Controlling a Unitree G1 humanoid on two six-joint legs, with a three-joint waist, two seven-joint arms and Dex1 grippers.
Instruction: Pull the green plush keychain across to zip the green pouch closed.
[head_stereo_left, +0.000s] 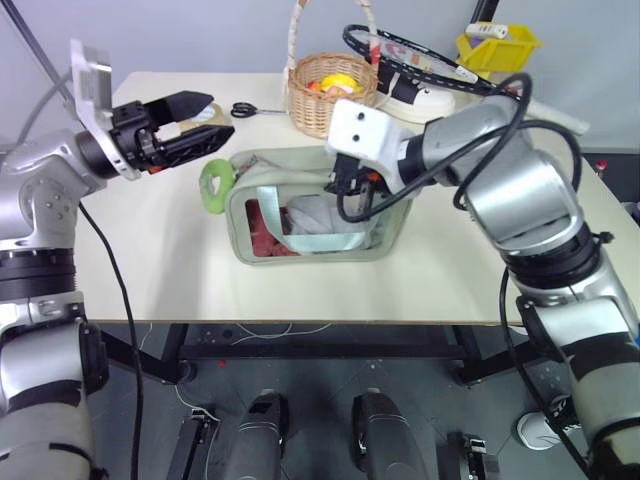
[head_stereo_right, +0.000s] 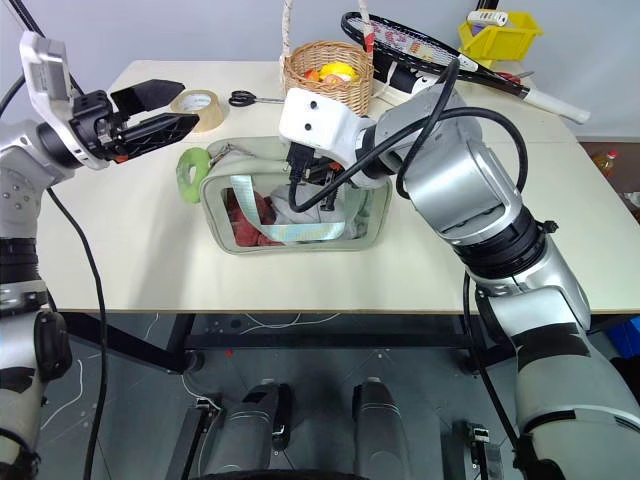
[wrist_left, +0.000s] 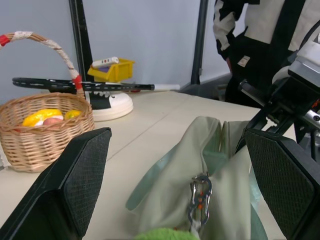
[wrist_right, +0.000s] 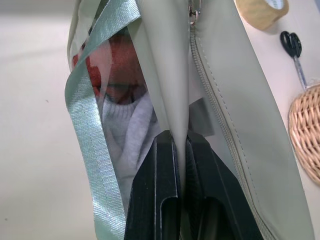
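The green pouch (head_stereo_left: 258, 232) lies on the table, its clear window showing red and white contents and a ribbon handle (wrist_right: 89, 131). The green plush keychain (head_stereo_left: 217, 186) hangs at the pouch's left end from a small metal clip (wrist_left: 200, 202). My left gripper (head_stereo_left: 216, 114) hovers open just above and left of the keychain, holding nothing. In the left wrist view the keychain (wrist_left: 164, 234) sits low between the wide fingers (wrist_left: 75, 185). My right gripper (wrist_right: 181, 145) is shut on the pouch's top fabric beside the zipper (wrist_right: 216, 102), near the right end.
A tape roll (head_stereo_right: 200, 106) and scissors (head_stereo_right: 245, 98) lie behind the pouch. Further back stand a wicker basket (head_stereo_left: 330, 95), a racket (head_stereo_left: 430, 60) and a yellow bin (head_stereo_left: 497, 45). A person (wrist_left: 260, 30) stands beyond the table's right side.
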